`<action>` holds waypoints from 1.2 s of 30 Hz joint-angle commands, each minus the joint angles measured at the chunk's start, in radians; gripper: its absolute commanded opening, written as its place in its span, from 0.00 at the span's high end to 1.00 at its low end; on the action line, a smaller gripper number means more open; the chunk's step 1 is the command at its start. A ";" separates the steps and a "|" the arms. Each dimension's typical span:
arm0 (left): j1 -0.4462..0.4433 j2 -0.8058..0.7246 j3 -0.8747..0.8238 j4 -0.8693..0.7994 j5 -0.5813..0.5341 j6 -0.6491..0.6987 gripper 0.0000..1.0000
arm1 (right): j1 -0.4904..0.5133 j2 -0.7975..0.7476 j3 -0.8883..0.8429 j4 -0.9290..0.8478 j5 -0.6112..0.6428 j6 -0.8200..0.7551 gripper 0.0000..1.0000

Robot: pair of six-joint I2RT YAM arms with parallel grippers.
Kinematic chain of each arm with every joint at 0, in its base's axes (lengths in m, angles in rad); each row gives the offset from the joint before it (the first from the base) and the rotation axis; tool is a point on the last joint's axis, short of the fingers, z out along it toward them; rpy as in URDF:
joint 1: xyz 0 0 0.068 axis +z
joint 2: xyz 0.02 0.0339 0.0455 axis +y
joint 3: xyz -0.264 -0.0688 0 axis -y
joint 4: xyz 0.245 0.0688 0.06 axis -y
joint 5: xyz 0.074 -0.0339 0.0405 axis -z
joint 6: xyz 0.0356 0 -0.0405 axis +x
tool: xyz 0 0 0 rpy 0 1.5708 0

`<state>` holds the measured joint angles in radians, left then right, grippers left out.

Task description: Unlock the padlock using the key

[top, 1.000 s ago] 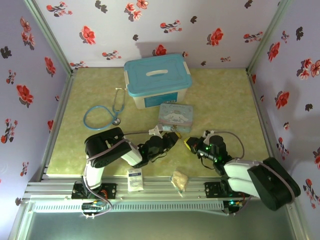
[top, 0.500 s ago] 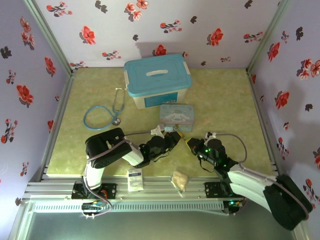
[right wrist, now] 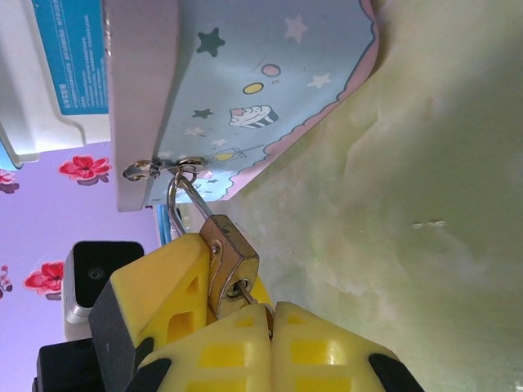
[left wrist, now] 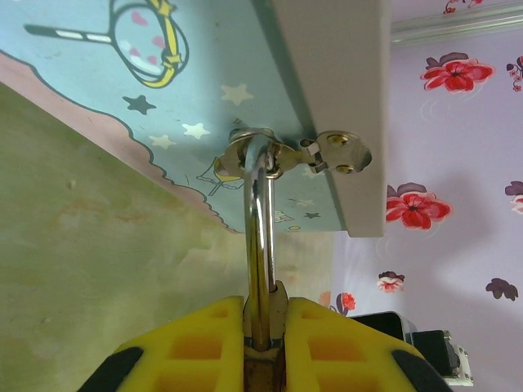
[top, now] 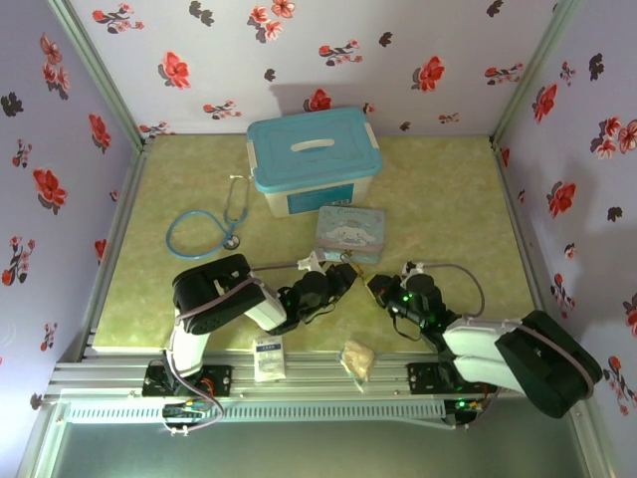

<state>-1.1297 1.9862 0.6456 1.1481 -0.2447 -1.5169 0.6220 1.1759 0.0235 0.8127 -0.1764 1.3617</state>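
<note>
One small brass-gold padlock (right wrist: 231, 260) hung by its thin silver shackle (left wrist: 260, 237) from the metal hasp (right wrist: 181, 169) of one light-blue cartoon-printed tin (top: 351, 231), at the tin's near side on the green table (top: 438, 189). The left gripper (left wrist: 263, 322) was clenched on the padlock body, one yellow pad on each side. The right gripper (right wrist: 271, 314) was clamped, its two yellow pads together at the padlock's base, grasping one dark-grey metal key (right wrist: 242, 288); a short stub of the key was visible at the keyhole. Behind the tin stood one teal-lidded white plastic storage box (top: 314, 159), and to its left lay one blue stethoscope (top: 212, 227). Two packets lay at the table's near edge: one white packet (top: 268, 357) and one tan snack packet (top: 357, 359).
</note>
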 commanded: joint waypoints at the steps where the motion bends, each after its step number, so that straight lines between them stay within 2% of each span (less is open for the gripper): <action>1: -0.027 0.024 0.039 0.067 0.067 -0.002 1.00 | 0.013 0.061 0.052 0.149 -0.059 -0.012 1.00; 6: -0.026 0.017 0.037 0.057 0.072 0.013 1.00 | 0.003 0.180 0.027 0.297 -0.079 0.013 1.00; 15: -0.033 0.006 0.021 0.069 0.092 0.002 1.00 | -0.096 0.223 0.046 0.251 -0.145 -0.022 1.00; 18: -0.036 0.010 0.028 0.074 0.098 0.000 1.00 | -0.088 0.265 0.067 0.362 -0.160 0.033 1.00; 22: -0.037 0.022 0.035 0.104 0.109 -0.018 1.00 | -0.076 0.381 0.075 0.573 -0.171 0.201 1.00; 28: -0.064 0.037 0.066 0.147 0.130 -0.084 1.00 | -0.044 0.430 0.119 0.574 -0.141 0.186 1.00; 34: -0.071 0.017 0.065 0.151 0.119 -0.089 1.00 | -0.072 0.371 0.124 0.572 -0.146 0.235 1.00; 36: -0.070 0.016 0.064 0.149 0.119 -0.089 1.00 | -0.077 0.361 0.118 0.528 -0.147 0.202 1.00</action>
<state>-1.1229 2.0224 0.6613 1.1881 -0.3275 -1.5940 0.5449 1.5761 0.0742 1.2373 -0.3103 1.5566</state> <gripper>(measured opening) 0.132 0.046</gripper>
